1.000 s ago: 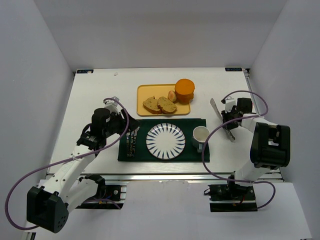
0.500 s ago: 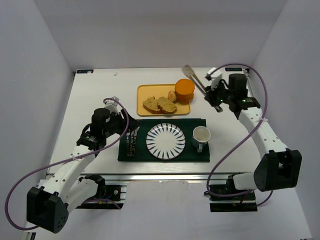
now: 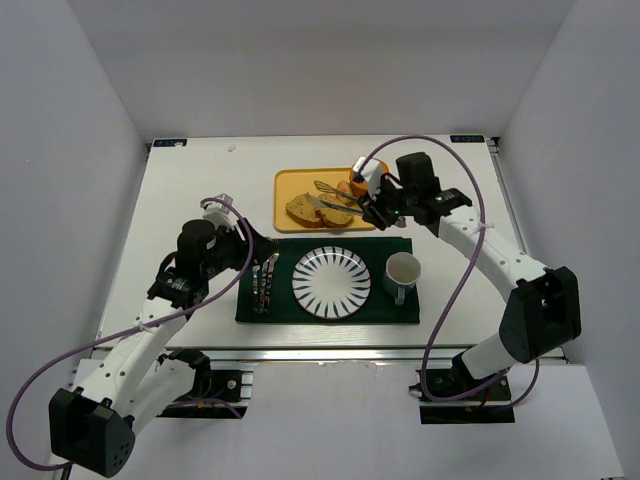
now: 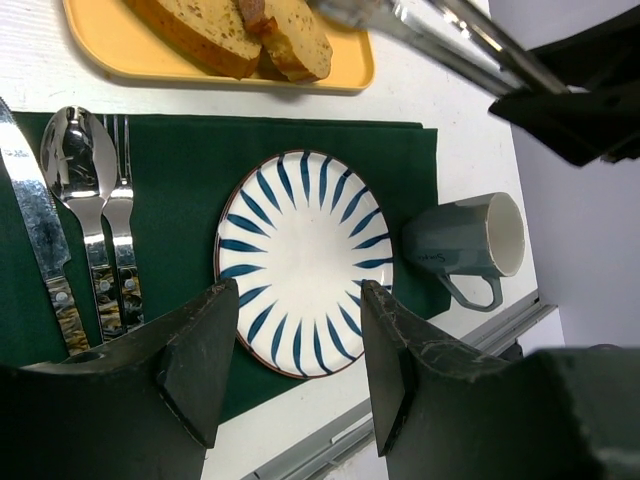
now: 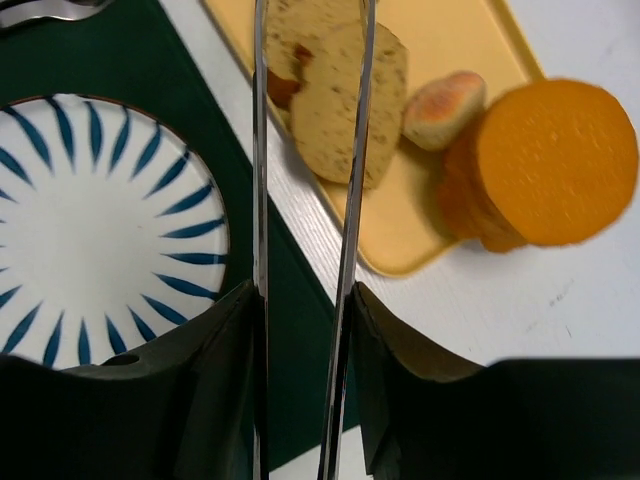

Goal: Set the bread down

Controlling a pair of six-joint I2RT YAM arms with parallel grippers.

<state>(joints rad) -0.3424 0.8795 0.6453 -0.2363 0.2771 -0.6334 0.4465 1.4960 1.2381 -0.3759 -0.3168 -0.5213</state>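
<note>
Two slices of bread (image 3: 303,208) (image 5: 345,95) lie side by side on a yellow tray (image 3: 290,185). My right gripper (image 3: 378,205) (image 5: 305,300) is part open around a pair of metal tongs (image 3: 335,195). The tongs' two arms (image 5: 357,150) stand spread apart above the right slice, and I cannot tell if they touch it. The striped plate (image 3: 331,282) (image 4: 305,260) sits bare on a dark green placemat (image 3: 390,310). My left gripper (image 3: 255,250) (image 4: 300,350) hovers open over the mat's left side, with nothing between its fingers.
An orange cylinder (image 5: 550,160) and a small round bun (image 5: 443,105) stand at the tray's right end. A mug (image 3: 401,272) (image 4: 470,240) sits right of the plate. A knife (image 4: 40,240), spoon and fork lie on the mat's left part (image 3: 264,285).
My right arm swung from the table's right side to over the tray, carrying the tongs, whose arms have spread apart. The left arm barely shifted.
</note>
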